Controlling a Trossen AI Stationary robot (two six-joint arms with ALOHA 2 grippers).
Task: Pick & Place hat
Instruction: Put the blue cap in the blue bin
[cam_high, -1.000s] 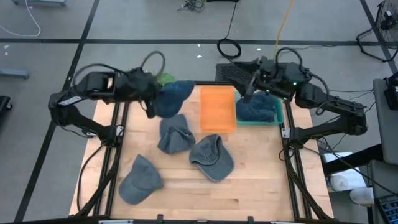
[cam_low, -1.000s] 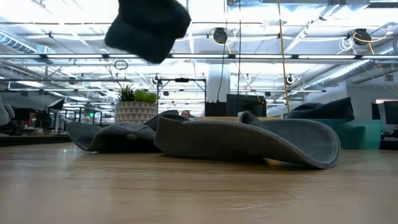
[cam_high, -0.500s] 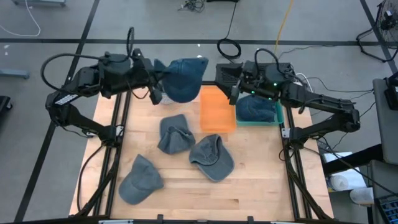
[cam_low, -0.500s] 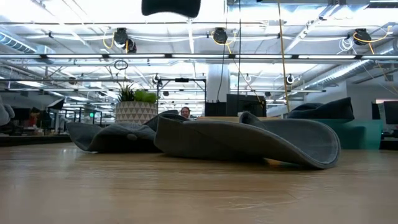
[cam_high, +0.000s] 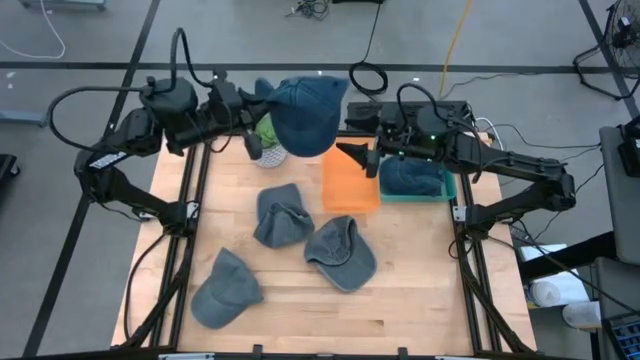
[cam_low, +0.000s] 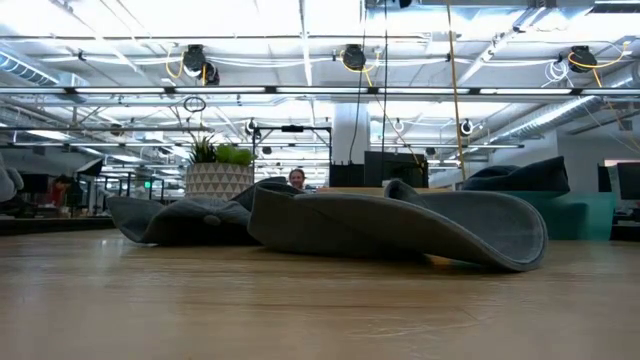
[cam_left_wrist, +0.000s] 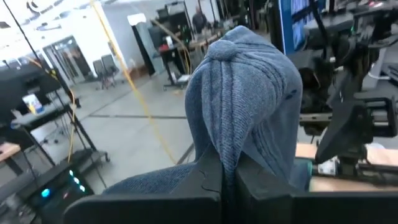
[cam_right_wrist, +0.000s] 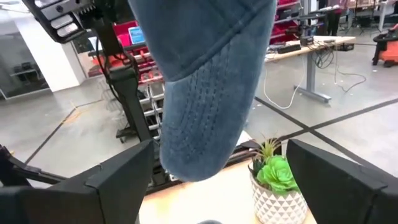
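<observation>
- Blue cap (cam_high: 305, 115) hangs in the air above the far edge of the tabletop (cam_high: 400, 300), pinched by the left hand (cam_high: 258, 100); left wrist view shows both fingers pressed together on a fold of the fabric (cam_left_wrist: 239, 118).
- Left hand is at the cap's left side; the cap's body droops to the right of it, toward the other arm.
- Potted plant (cam_high: 266, 135) sits right under the left hand, partly hidden by the cap.
- Orange bin (cam_high: 349, 178) is just right of and below the cap, empty-looking; teal bin (cam_high: 447, 188) beside it already has a dark blue cap (cam_high: 410, 176) in it.
- Right hand (cam_high: 362, 160) hovers over the orange bin's far end, fingers spread, holding nothing; right wrist view has the hanging cap (cam_right_wrist: 205, 81) directly ahead between its fingers.
- Key relation: cap lies between the two hands, and the right hand is aimed at it and near, so a handover or a drop into the orange bin looks likely.
- Three grey caps (cam_high: 338, 253) lie loose mid-tabletop.
</observation>
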